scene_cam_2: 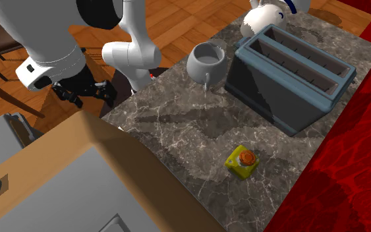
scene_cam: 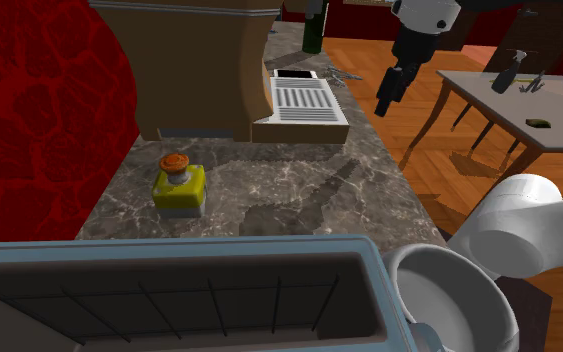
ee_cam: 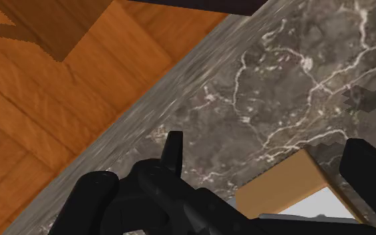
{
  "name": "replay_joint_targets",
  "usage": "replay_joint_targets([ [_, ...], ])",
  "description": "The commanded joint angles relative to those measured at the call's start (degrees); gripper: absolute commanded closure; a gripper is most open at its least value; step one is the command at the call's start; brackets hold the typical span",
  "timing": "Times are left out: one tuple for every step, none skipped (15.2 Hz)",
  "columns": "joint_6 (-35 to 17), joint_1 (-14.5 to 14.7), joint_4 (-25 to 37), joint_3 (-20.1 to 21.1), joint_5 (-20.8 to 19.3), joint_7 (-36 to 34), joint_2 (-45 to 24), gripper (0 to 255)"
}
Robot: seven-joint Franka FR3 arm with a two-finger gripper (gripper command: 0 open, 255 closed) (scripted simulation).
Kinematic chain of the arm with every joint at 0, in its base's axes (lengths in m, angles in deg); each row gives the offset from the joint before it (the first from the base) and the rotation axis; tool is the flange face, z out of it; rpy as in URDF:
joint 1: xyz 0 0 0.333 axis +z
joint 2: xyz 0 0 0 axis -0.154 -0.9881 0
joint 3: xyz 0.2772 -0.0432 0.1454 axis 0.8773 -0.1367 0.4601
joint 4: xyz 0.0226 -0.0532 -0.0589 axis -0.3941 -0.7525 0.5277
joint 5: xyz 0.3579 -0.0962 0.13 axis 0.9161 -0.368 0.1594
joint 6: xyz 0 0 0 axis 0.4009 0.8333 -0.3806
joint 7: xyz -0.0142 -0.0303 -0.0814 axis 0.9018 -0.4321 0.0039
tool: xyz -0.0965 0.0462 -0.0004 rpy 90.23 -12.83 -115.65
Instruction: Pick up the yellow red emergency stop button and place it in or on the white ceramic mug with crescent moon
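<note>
1. On the marbled bench (scene_cam: 299,190), the yellow-based red button (scene_cam: 179,184) stands upright, between the toaster (scene_cam: 169,290) and a brown box (scene_cam: 184,70).
2. The pale mug (scene_cam_2: 207,62) sits just beside the toaster.
3. The black fingers (ee_cam: 370,175) are spread and empty above the bench's edge, well apart from the button.

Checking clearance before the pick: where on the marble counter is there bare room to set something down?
The widest bare patch of the marble counter lies between the emergency stop button, the brown box and the toaster. It is crowded where the mug stands close beside the toaster.
</note>
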State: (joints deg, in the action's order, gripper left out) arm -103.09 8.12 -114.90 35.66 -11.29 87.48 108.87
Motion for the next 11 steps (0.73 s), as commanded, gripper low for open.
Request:
replay_joint_targets([
  [0.0, 0.0, 0.0, 0.0, 0.0, 0.0, 0.0, 0],
  [-0.2, 0.5, 0.4, 1.1, 0.9, -1.1, -0.7, 0],
  [-0.5, 1.1, 0.9, 2.2, 1.7, -2.3, -1.4, 0],
  [-0.8, 1.6, 1.5, 3.4, 2.6, -3.4, -2.2, 0],
  [-1.0, 2.1, 2.1, 4.5, 3.3, -4.5, -3.0, 0],
  [-1.3, 2.5, 2.8, 5.6, 4.1, -5.6, -3.9, 0],
  [-1.6, 3.0, 3.5, 6.6, 4.8, -6.7, -4.8, 0],
  [-1.9, 3.4, 4.3, 7.7, 5.5, -7.8, -5.8, 0],
  [-2.2, 3.8, 5.1, 8.8, 6.2, -8.9, -6.8, 0],
  [-2.5, 4.2, 6.0, 9.9, 6.8, -10.0, -7.8, 0],
  [-2.8, 4.6, 7.0, 10.9, 7.3, -11.1, -8.9, 0],
])
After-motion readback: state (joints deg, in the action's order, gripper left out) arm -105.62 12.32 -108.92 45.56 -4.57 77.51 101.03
